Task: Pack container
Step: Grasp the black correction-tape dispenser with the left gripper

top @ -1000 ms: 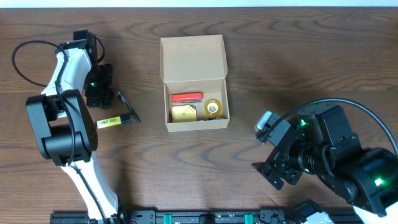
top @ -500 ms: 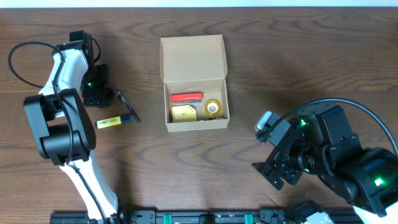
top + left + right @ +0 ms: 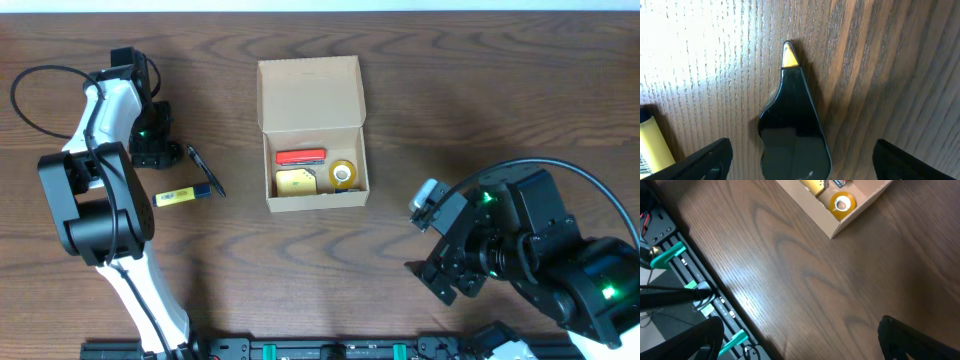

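The brown cardboard container [image 3: 312, 102] stands open at the table's middle, its flap lid folded back. It holds a red item [image 3: 300, 156], a yellow item [image 3: 293, 183] and a tape roll [image 3: 343, 174]. My left gripper [image 3: 165, 152] is open over a black teardrop-shaped object with a yellow tip [image 3: 794, 135], which lies on the table between the open fingers [image 3: 800, 170]. My right gripper [image 3: 443, 278] is open and empty at the front right, away from the container. Its wrist view [image 3: 800, 345] shows the container's corner [image 3: 852, 217] and the tape roll [image 3: 841, 203].
A small yellow item [image 3: 180, 195] lies on the table in front of the left gripper, and shows at the left edge of the left wrist view [image 3: 652, 145]. A black pen [image 3: 205, 170] lies between it and the container. A rail with green clips [image 3: 670, 255] runs along the table's front edge.
My left gripper has shifted slightly to the left and back. The right arm and the container's contents have not moved.
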